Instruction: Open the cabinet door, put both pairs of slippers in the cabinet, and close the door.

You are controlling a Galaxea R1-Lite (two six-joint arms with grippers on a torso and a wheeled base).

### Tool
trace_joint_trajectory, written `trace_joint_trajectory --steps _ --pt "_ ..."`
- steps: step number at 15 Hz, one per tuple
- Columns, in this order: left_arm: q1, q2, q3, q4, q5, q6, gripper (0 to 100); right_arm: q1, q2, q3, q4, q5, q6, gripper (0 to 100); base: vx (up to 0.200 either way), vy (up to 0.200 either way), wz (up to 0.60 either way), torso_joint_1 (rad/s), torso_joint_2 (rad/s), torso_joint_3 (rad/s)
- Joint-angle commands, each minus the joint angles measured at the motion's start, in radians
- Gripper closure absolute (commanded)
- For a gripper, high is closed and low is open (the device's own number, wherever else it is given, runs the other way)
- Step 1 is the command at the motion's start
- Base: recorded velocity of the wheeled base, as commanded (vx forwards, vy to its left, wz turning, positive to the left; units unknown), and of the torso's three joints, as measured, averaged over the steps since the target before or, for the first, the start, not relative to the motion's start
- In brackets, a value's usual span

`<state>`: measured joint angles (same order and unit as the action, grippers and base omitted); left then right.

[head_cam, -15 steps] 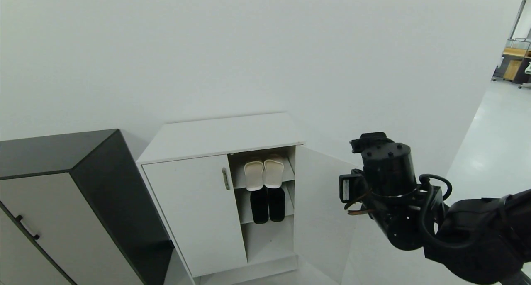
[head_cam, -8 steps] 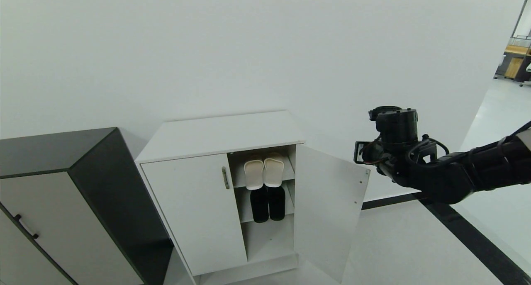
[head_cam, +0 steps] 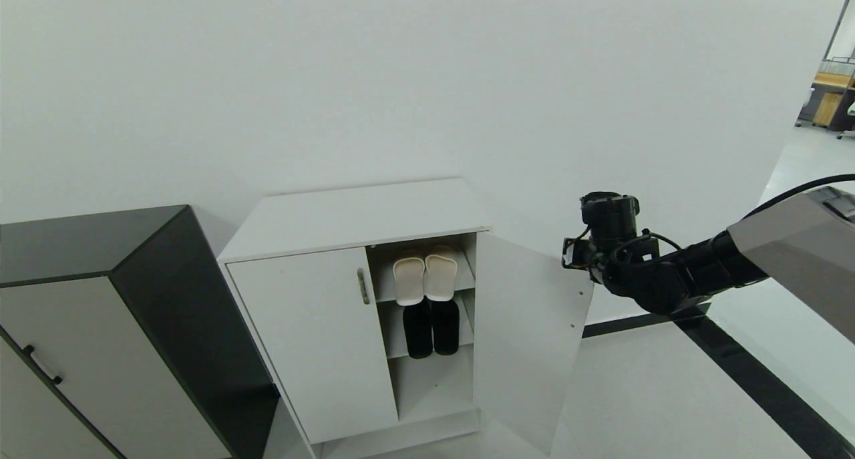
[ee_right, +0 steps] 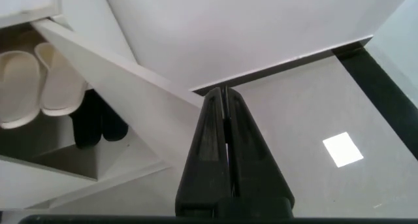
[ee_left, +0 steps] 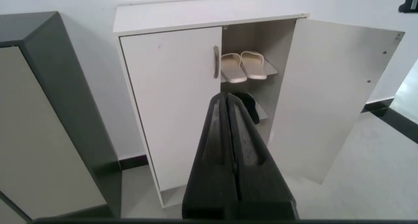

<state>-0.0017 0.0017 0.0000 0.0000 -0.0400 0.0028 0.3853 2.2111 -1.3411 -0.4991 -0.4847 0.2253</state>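
So, looking at the right gripper [ee_right: 225, 93] pinched shut on nothing, tip just beside the top outer corner of the open door [head_cam: 528, 332]. Left gripper [ee_left: 226, 96] closed too, facing the cabinet [head_cam: 354, 218]. Open floor [head_cam: 668, 392] past the door's free edge. Inside: white slippers [head_cam: 425, 278] on the top shelf, black slippers [head_cam: 431, 327] one shelf down.

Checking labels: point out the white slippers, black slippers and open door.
white slippers [head_cam: 409, 280], head view, left slipper of the pair.
black slippers [head_cam: 418, 329], head view, left slipper of the pair.
open door [head_cam: 528, 325], head view, middle of its inner face.
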Motion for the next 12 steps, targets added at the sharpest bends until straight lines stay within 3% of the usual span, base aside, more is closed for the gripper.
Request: trace_joint_trajectory --steps 1,12 --pt "0.000 0.000 0.000 0.000 0.000 0.000 100 -0.008 0.055 -0.027 -0.001 0.000 0.000 100 0.000 0.000 0.00 0.000 0.00 0.000" --pt "0.000 0.000 0.000 0.000 0.000 0.000 100 -0.011 0.108 -0.056 0.004 0.000 0.002 100 0.000 0.000 0.00 0.000 0.00 0.000"
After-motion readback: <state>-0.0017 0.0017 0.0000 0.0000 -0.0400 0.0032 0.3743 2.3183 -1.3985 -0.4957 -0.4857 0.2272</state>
